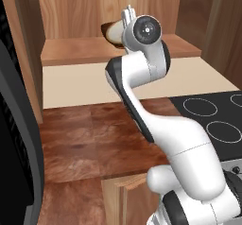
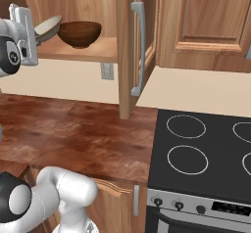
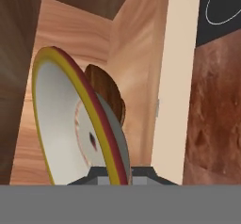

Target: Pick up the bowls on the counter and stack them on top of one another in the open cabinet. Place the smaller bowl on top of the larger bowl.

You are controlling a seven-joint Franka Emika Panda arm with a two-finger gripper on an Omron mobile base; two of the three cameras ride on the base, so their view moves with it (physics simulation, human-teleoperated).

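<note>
The smaller bowl (image 3: 70,124) is a shallow round dish, cream-white inside, with a yellow and dark red band along its rim. In the hand view it stands on edge, close to the camera, with its rim running down between the dark finger tips at the bottom; the gripper (image 3: 120,173) is clenched on that rim. In the right base view the same bowl (image 2: 47,25) appears tilted, held just left of the larger bowl and above the shelf board, and whether the two bowls touch cannot be told.

The larger bowl (image 2: 80,33) is deep, round and dark brown with a visible wood grain. It sits upright on the light brown shelf of the cabinet (image 2: 88,51), whose door stands open to the right. Nothing can be seen inside this bowl from the angles given. In the hand view it (image 3: 106,93) shows partly behind the smaller bowl.

The tabletop (image 2: 73,134) is a reddish-brown wood-grain surface below the cabinet. A black stovetop (image 2: 206,151) with ring burners adjoins it on the right.
</note>
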